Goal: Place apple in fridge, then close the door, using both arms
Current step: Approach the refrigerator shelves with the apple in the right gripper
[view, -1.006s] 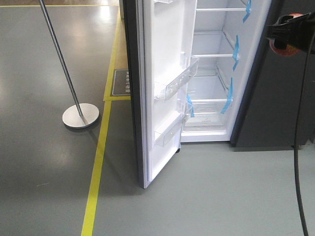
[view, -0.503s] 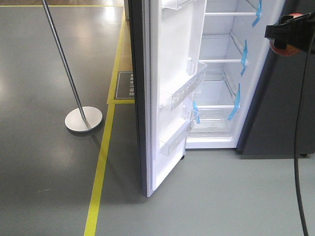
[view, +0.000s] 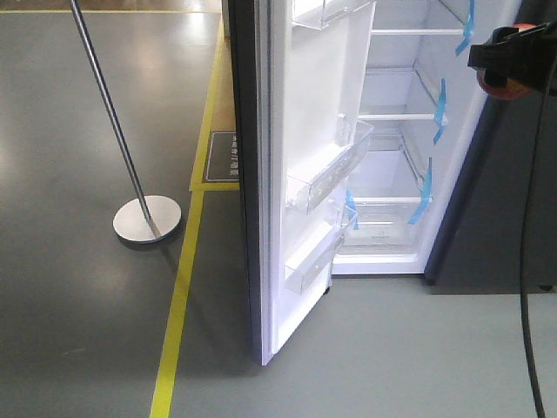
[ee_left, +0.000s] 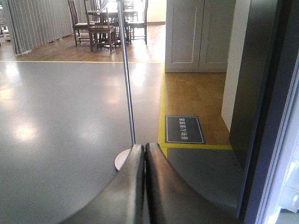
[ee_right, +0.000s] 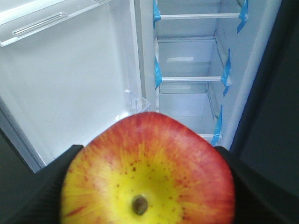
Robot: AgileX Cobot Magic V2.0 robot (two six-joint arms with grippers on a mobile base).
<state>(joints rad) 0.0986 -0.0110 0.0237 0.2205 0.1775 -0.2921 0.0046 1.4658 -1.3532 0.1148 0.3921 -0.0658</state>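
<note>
The apple (ee_right: 149,172), red with a yellow centre, fills the lower part of the right wrist view. My right gripper (ee_right: 149,186) is shut on it, a black finger (ee_right: 42,186) on each side. In the front view the right gripper (view: 509,59) holds the apple (view: 503,87) high at the right, level with the upper shelves of the fridge (view: 392,148). The fridge's white inside (ee_right: 187,60) with blue tape strips lies ahead of the apple. The door (view: 305,131) stands wide open with clear bins on it. My left gripper (ee_left: 144,148) is shut and empty, left of the door's dark outer side (ee_left: 254,102).
A metal pole on a round base (view: 145,218) stands on the grey floor left of the door. Yellow floor tape (view: 178,287) and a dark floor sign (view: 222,157) lie by it. A dark grey panel (view: 513,200) adjoins the fridge. A black cable (view: 526,261) hangs at right.
The fridge and its door have slid rightward and a little lower in the front view. The right gripper with the apple keeps its place in the frame.
</note>
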